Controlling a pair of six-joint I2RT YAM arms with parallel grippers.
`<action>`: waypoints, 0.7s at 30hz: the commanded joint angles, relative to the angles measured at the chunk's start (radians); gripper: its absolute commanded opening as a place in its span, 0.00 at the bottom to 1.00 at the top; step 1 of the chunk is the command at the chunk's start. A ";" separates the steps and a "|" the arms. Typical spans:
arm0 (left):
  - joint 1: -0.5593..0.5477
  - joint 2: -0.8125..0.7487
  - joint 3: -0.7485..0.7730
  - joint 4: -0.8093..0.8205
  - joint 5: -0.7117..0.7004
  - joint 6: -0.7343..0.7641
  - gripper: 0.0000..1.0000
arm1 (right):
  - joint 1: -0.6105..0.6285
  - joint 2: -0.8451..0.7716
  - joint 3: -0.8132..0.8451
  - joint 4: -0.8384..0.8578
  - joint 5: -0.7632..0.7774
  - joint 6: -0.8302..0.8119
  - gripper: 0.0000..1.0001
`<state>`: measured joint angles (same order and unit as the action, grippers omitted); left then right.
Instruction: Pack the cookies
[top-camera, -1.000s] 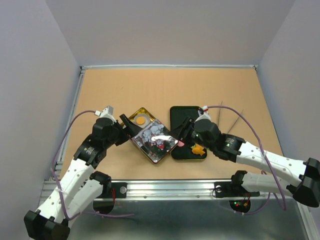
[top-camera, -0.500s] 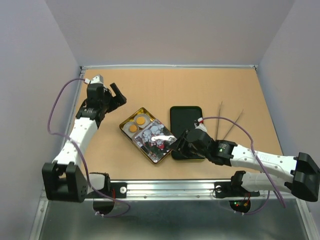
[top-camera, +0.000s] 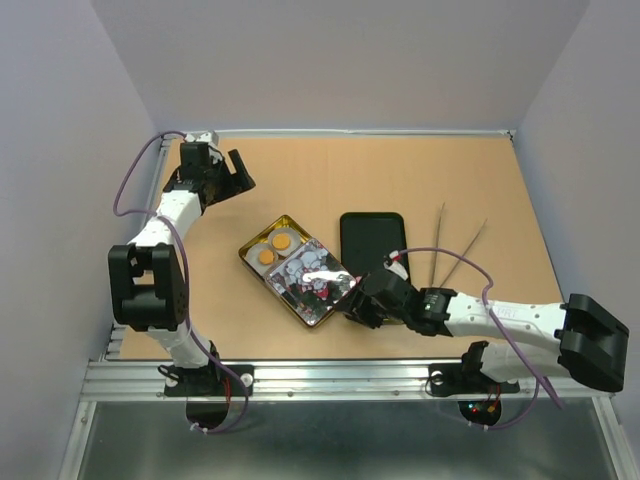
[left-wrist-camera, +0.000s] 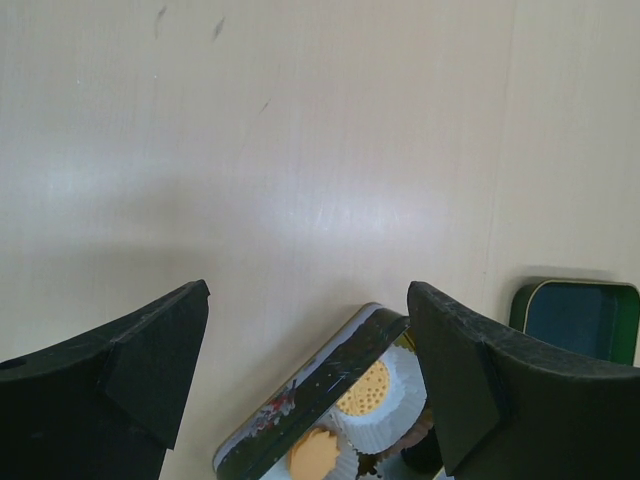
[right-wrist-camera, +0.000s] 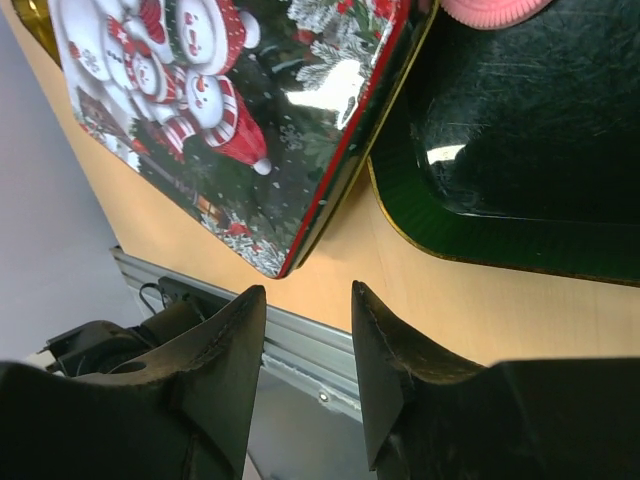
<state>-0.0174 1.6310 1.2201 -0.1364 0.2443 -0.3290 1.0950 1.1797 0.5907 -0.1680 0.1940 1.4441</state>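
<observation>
**Two cookies in the tin, both grippers empty**

Two round orange-brown cookies are seated in white cups inside the tin, lined from 1 to 7 o'clock. No long axis is shown. The left gripper, spread wide, is held well apart at their 11 o'clock. The right gripper, narrowly parted, is at 4 o'clock, near a pink cookie.

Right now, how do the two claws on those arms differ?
The left gripper is spread wide, up at the far left, away from the tin; the right gripper is barely parted, down low beside the snowman lid and dark tray. Both are black, two-fingered and empty.
</observation>
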 joint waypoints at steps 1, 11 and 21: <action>0.010 0.006 -0.013 0.043 0.064 0.019 0.91 | 0.022 0.031 -0.025 0.093 -0.007 0.041 0.45; 0.010 0.016 -0.133 0.129 0.142 0.019 0.90 | 0.034 0.127 -0.026 0.156 0.007 0.050 0.45; 0.010 0.033 -0.162 0.169 0.190 0.022 0.89 | 0.034 0.192 0.000 0.226 0.051 0.047 0.45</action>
<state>-0.0109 1.6646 1.0752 -0.0154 0.3943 -0.3225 1.1210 1.3682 0.5785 -0.0204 0.1951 1.4799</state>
